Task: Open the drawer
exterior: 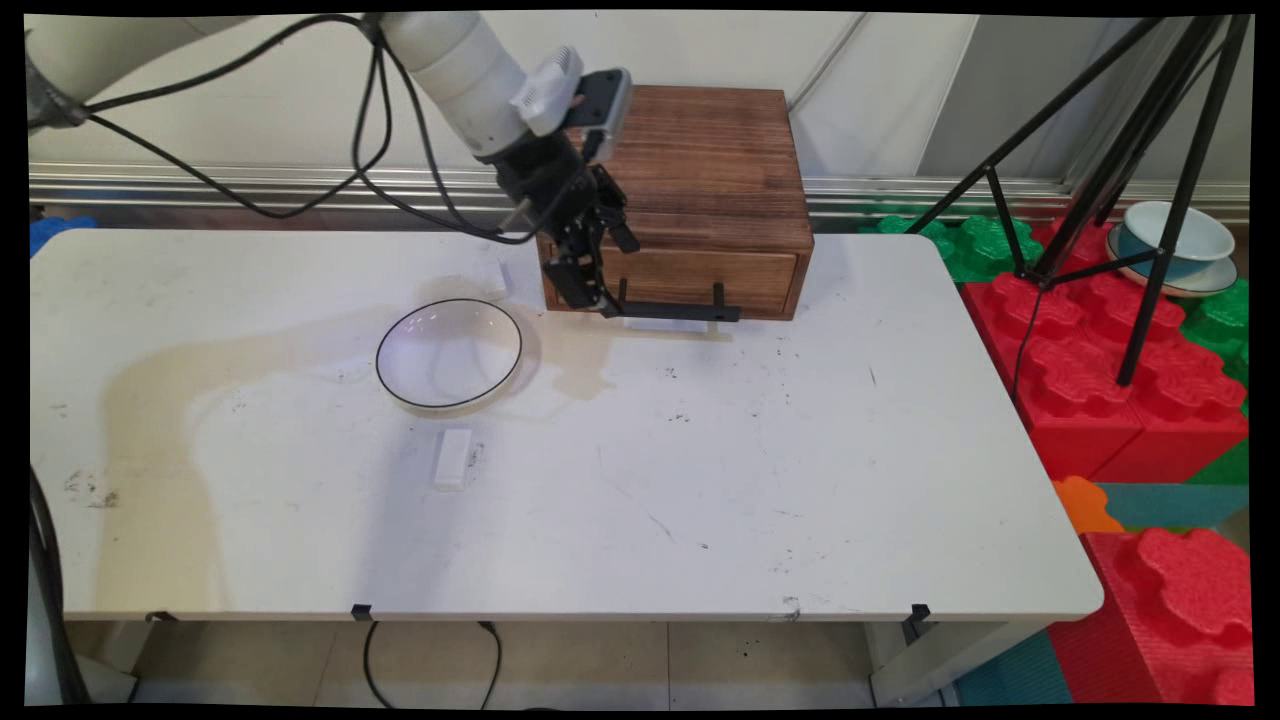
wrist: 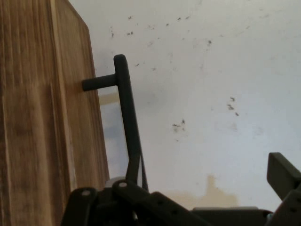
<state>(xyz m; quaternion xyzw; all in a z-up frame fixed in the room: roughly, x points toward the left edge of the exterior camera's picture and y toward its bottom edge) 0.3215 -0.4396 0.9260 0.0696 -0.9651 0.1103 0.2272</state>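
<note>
Hanging low at the front of the wooden box (exterior: 700,160), the gripper (exterior: 592,290) is tilted down over the left end of the black bar handle (exterior: 670,312) on the drawer (exterior: 700,278). The fingers (wrist: 282,174) are spread apart, gripping nothing. In the hand view one finger stands well off over the bare table (wrist: 211,70), while the other side's linkage sits close against the box (wrist: 37,117), and the handle (wrist: 128,113) runs down into the gap just beside that linkage. The bar stands off the drawer front on short posts, which leaves room behind it. The gripper's (wrist: 202,197) tilt seems suited to straddling the bar rather than meeting it flat.

The drawer looks shut, or nearly so; the box sits at the far edge of the table (exterior: 800,450), near the wall.

Some things cannot be settled. Whether the near finger touches the handle is hidden, because the linkage covers that spot in the hand view and the wrist blocks it from above. The box-side fingertip cannot be made out either.

To the left, apart from the box, lie a white round plate (exterior: 378,355) with a dark rim, a small white block (exterior: 452,458) nearer the front edge, and a wide pale stain (exterior: 150,400). A fainter white piece (exterior: 495,278) sits behind the plate — too indistinct to name.
</note>
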